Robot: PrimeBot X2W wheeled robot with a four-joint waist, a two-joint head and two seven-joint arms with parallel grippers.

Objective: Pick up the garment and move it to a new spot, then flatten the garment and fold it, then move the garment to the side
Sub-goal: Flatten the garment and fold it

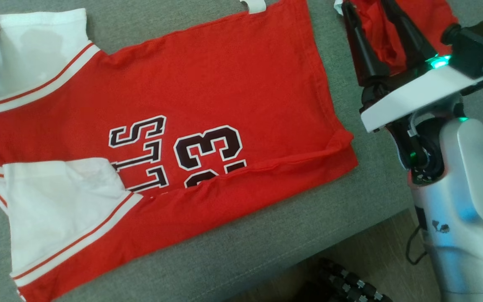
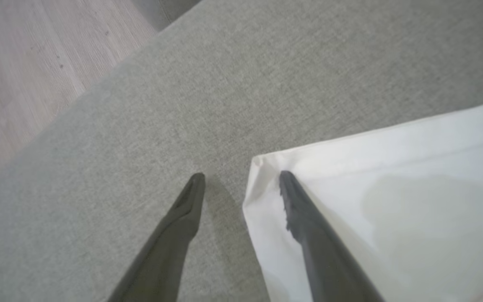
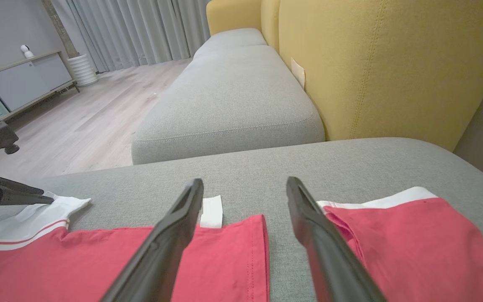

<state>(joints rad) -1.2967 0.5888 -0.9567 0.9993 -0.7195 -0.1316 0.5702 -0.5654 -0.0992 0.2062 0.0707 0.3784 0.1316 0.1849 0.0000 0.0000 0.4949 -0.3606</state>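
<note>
The garment [image 1: 208,84] is a red jersey with white sleeves and a dark "23", spread on the grey sofa seat [image 1: 266,251]. Its lower long edge is folded over the print. My left gripper [image 2: 242,175] is open at the corner of the far white sleeve [image 2: 392,188], one finger over the fabric and one over bare cushion. It also shows as the left gripper [image 3: 19,197] in the right wrist view. My right gripper [image 1: 366,5] is open and empty. It hovers past the jersey's hem [image 3: 224,251], as the right gripper [image 3: 245,181].
A second red piece with white trim [image 1: 426,16] lies right of the hem, under my right fingers. The seat's front edge drops to wood floor [image 1: 375,247]. A yellow backrest [image 3: 392,63] rises behind, with another grey seat [image 3: 233,84] beyond. My right arm's pale body [image 1: 468,201] fills the lower right.
</note>
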